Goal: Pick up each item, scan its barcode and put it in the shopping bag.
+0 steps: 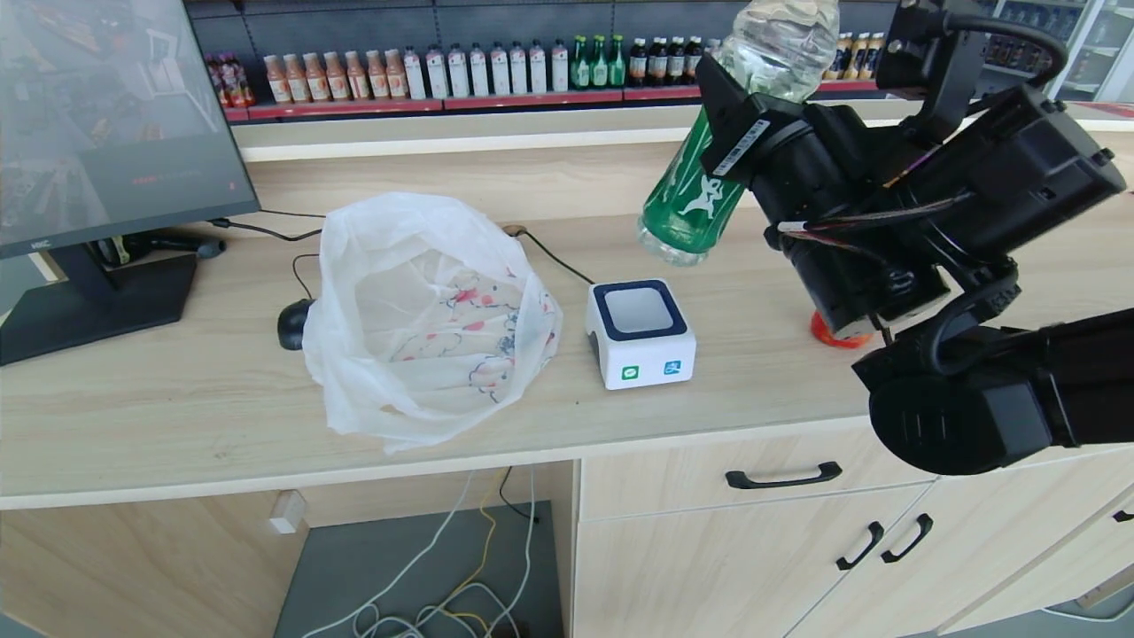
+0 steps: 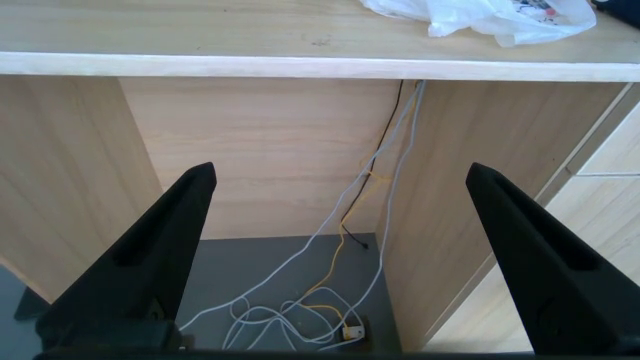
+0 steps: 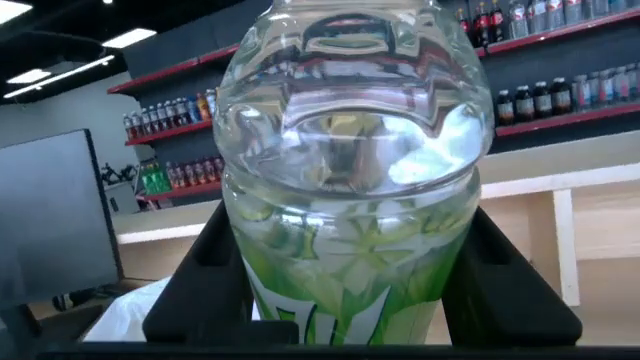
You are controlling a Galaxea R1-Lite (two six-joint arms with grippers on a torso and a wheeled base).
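Pinching green bottle (image 1: 700, 190) between right jaws, tilted over counter (image 1: 177, 399) | left jaws spread

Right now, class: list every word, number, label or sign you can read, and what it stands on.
No words or numbers are legible.
bottle: green label with a white figure, no readable words.
scanner: two small icons, green and blue, no lettering.
white sticker on the right gripper: print too small.
monitor: mark on its lower frame too small.
shelf bottles: labels too small.
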